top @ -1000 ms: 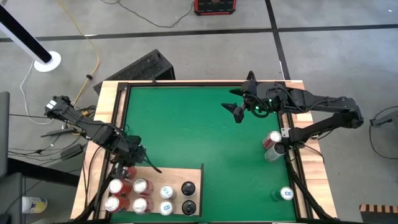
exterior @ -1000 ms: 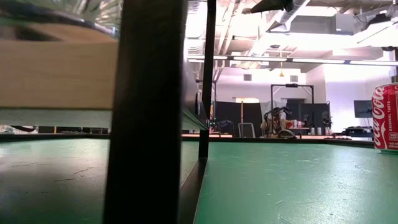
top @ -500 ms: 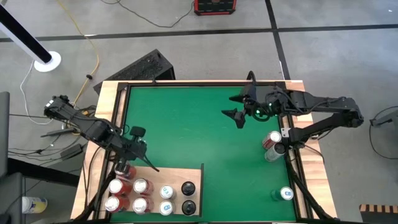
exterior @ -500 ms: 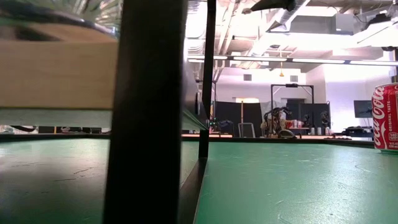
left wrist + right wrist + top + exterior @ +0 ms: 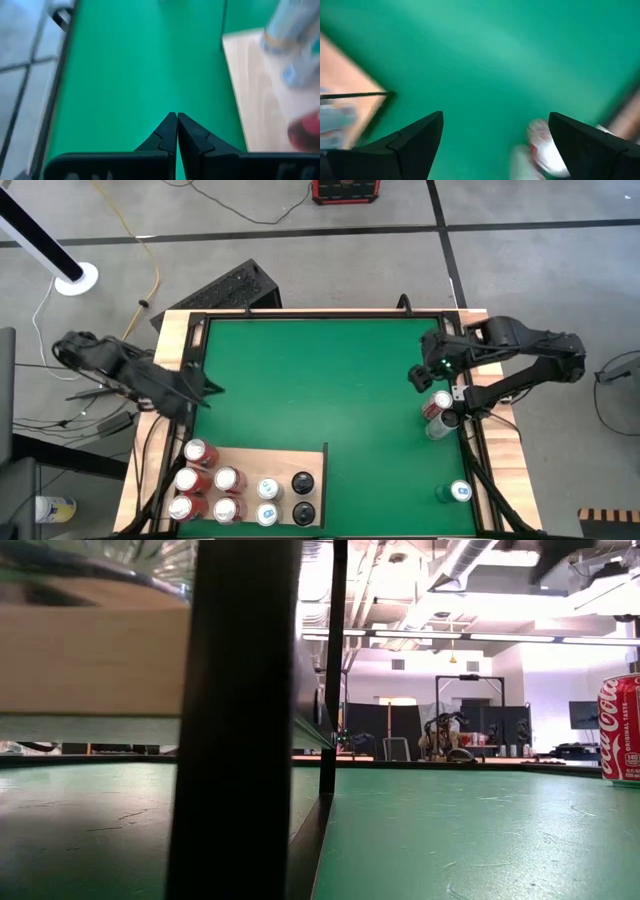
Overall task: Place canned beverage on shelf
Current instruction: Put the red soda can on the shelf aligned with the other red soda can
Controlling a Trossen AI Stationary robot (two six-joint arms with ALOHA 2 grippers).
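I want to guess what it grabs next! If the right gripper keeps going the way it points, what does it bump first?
Probably the red can standing on the green mat: it sits just ahead between the open right gripper fingers, though depth is hard to judge.

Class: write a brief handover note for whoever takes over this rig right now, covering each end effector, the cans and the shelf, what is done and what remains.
Left end effector: shut, empty, over the mat's left edge.
Right end effector: open, empty, above the red can by the right edge.
Shelf: nine cans on it, including a red one at its far left corner.
Left to do: the red can, a silver can beside it, and a green can.
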